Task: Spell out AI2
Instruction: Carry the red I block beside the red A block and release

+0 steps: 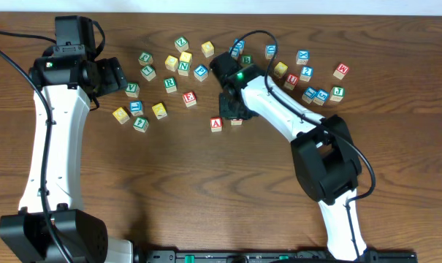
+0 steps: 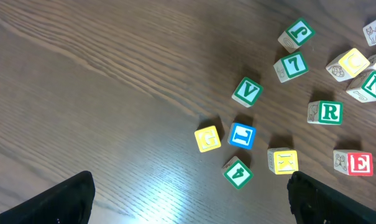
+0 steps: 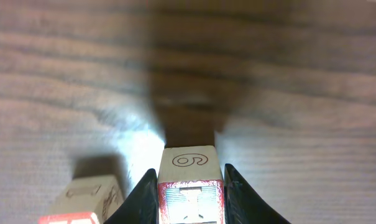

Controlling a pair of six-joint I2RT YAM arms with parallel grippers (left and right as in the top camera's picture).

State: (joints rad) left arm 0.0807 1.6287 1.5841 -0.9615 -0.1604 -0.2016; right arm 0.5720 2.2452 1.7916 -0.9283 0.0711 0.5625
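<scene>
Overhead light: was even and fairly bright over the brown wooden table point(image 1: 206, 190); soft shadows lay beside the white robot arms point(image 1: 49, 146).
Left wrist glare: a pale sheen sat on the wood at lower centre.
Left wrist focus: the coloured lettered wooden blocks point(image 2: 243, 135) were sharp; the black gripper fingers point(image 2: 57, 202) in the lower corners were blurred.
Right wrist glare: a white patch showed left of centre, with a dark shadow above the red-edged wooden cube point(image 3: 189, 186).
Right wrist focus: the wood grain was soft throughout.

Left arm point(image 1: 54, 139) and right arm point(image 1: 275, 108) show white moulded links joined by black housings. Both bases point(image 1: 52, 232) are black. A green lamp point(image 1: 51, 64) is lit on the left wrist housing, a second lamp point(image 1: 239, 75) on the right. Black cables point(image 1: 9, 60) loop loose beside each arm. Left gripper point(image 2: 189, 183) has dark, blunt fingers point(image 2: 63, 199); right gripper point(image 3: 191, 190) has black, tapered fingers point(image 3: 141, 198).
</scene>
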